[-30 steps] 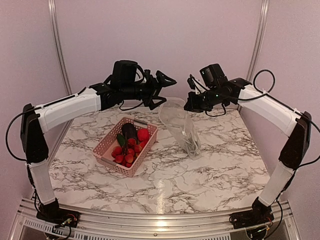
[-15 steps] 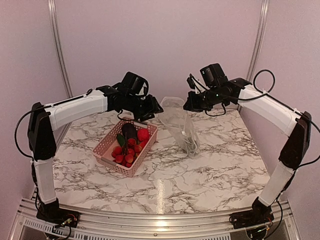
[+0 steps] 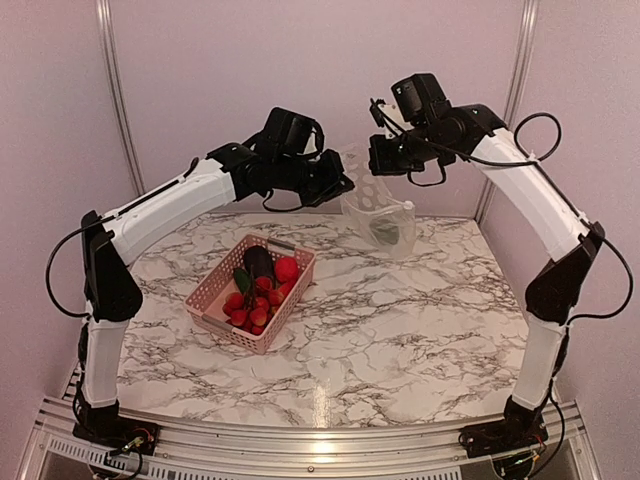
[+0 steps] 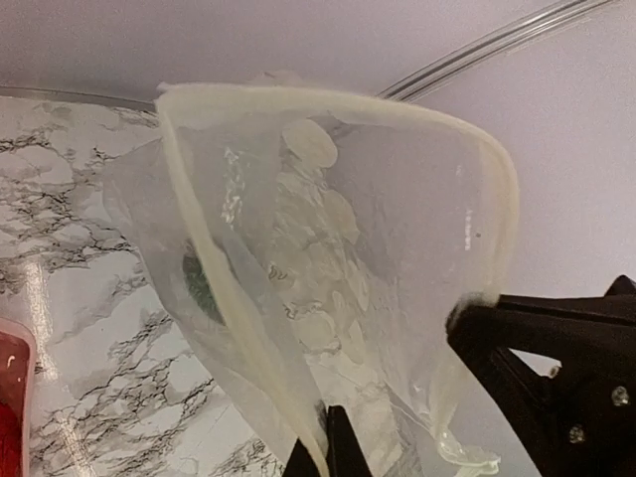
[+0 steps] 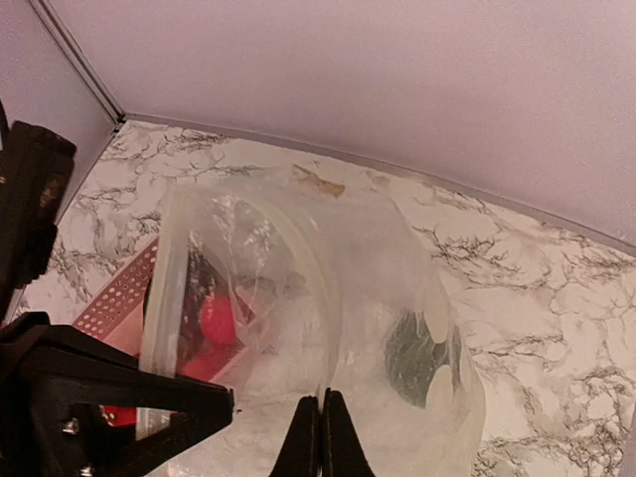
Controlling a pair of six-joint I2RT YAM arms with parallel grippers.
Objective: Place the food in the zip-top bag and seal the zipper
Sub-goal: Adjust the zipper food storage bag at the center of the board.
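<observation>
Clear bag (image 3: 375, 195) aloft, raised arms (image 3: 170, 205) seemingly pinching rim

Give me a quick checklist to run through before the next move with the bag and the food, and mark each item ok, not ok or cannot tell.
1. Left gripper shut on the bag edge: ok.
2. Right gripper shut on the opposite edge: ok.
3. Bag mouth held wide, zipper unsealed for loading: ok.
4. Bag bottom lifted off the table: cannot tell.
5. All food in the bag: not ok. One green piece is inside, but the eggplant, tomato and small red pieces lie in the basket.
6. A gripper free to pick food: not ok, both hold the bag.
</observation>
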